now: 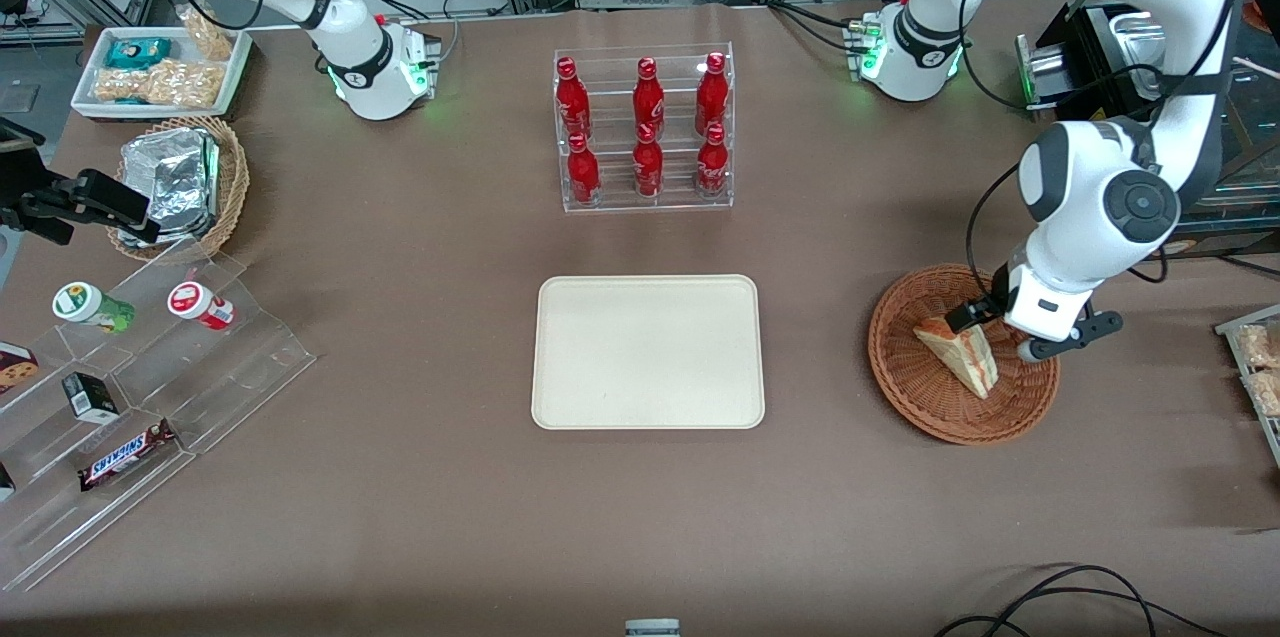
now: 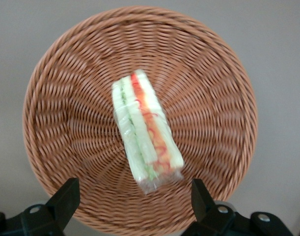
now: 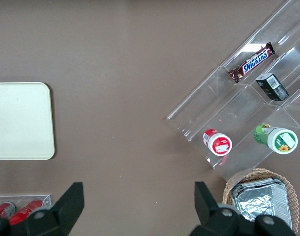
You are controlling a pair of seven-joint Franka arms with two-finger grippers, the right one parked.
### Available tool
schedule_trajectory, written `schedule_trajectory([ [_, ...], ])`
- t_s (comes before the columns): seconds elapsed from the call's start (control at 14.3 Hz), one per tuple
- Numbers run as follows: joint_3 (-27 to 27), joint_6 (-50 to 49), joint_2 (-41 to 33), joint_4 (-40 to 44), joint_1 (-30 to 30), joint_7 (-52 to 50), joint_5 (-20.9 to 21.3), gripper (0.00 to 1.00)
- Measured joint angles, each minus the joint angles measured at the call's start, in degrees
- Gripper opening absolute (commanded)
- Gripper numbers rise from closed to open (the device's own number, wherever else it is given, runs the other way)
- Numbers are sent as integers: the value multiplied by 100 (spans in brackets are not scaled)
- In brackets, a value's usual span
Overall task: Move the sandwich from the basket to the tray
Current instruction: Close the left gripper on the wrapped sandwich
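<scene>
The sandwich (image 1: 960, 355) lies in the round reddish-brown basket (image 1: 925, 407), toward the working arm's end of the tabletop (image 1: 420, 517). From the front you see it as a pale wedge with its cut edge turned toward the front camera, and the arm's white wrist hangs right above the part of the basket farther from that camera. The tool (image 1: 995, 329) sits well above the basket, just beside the sandwich, though from this side the wrist housing hides most of it.

The left wrist view fills in what the front one cannot. Looking straight down, the sandwich (image 2: 146, 135) rests near the middle of the basket (image 2: 66, 98), standing on edge so its layers show: pale bread, green, and a red-orange strip, all under clear wrap. The tool (image 2: 135, 201) is spread wide, one dark fingertip (image 2: 66, 196) on each side, both clear of the sandwich and touching nothing. The sandwich's wrapped end points into the gap between them.

The cream tray (image 1: 648, 352) lies flat in the middle of the tabletop, well apart from the basket. The right wrist view catches only about half of that tray (image 3: 22, 120), and instead shows the clear stepped display (image 3: 248, 98) with a Snickers bar (image 3: 253, 61) and small tubs, plus the foil bundle (image 3: 265, 199) in its lighter basket. Only the front view shows the whole rack of red bottles (image 1: 645, 127), which stands farther from the camera than the tray.
</scene>
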Motion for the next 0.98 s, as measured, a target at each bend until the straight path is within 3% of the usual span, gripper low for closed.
schedule_trajectory([
  [0.21, -2, 159, 383, 170, -19, -1557, 7, 100],
  [0.28, -2, 166, 517, 255, -22, -1770, 7, 92],
  [0.49, -2, 169, 824, 445, -23, -2248, 6, 20],
  [0.56, -2, 168, 875, 470, -23, -2334, 6, 11],
  [0.77, -2, -83, 877, 575, -23, -2364, 6, 9],
  [0.98, -7, -1324, 859, 1231, -67, -2364, 7, 7],
])
